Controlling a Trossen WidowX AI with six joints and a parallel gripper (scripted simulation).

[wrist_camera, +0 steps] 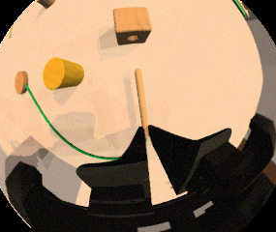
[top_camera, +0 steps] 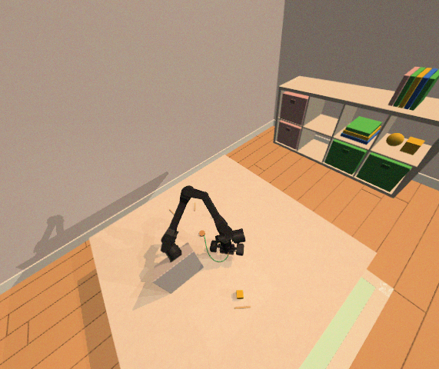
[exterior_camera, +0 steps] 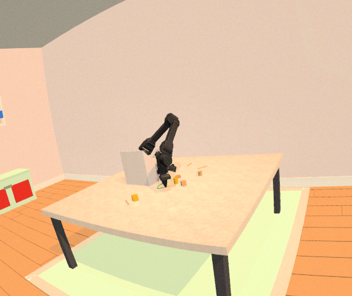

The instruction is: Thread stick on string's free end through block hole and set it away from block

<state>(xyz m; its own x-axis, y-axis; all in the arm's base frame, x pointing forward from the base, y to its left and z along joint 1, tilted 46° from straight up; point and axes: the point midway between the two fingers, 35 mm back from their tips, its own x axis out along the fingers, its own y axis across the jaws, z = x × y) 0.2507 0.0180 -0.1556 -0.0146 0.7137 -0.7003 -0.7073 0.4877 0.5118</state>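
Observation:
My gripper (wrist_camera: pixel 144 130) (exterior_camera: pixel 165 184) is shut on the string's stick (wrist_camera: pixel 140 97) near its string end. The stick points away from the fingers toward the hole side of the wooden block (wrist_camera: pixel 132 18) (exterior_camera: pixel 183 183). Its tip is short of the block, and its shadow lies apart from it, so it is above the table. The block's dark hole (wrist_camera: pixel 133 38) faces the stick, slightly left of the tip's line. The green string (wrist_camera: pixel 55 131) (top_camera: pixel 218 261) curves from the fingers to the round button (wrist_camera: pixel 21 82) (top_camera: pixel 201 233) (exterior_camera: pixel 177 176). In the top view the arm hides the block.
A yellow tapered cylinder (wrist_camera: pixel 62 73) (exterior_camera: pixel 176 180) stands between button and block. A big grey box (top_camera: pixel 179 271) (exterior_camera: pixel 134 167) is beside the arm's base. A yellow cube (top_camera: pixel 239 294) (exterior_camera: pixel 134 197) and loose stick (top_camera: pixel 241 307) (exterior_camera: pixel 127 202) lie together. A brown cylinder (exterior_camera: pixel 200 173) and two sticks lie farther back.

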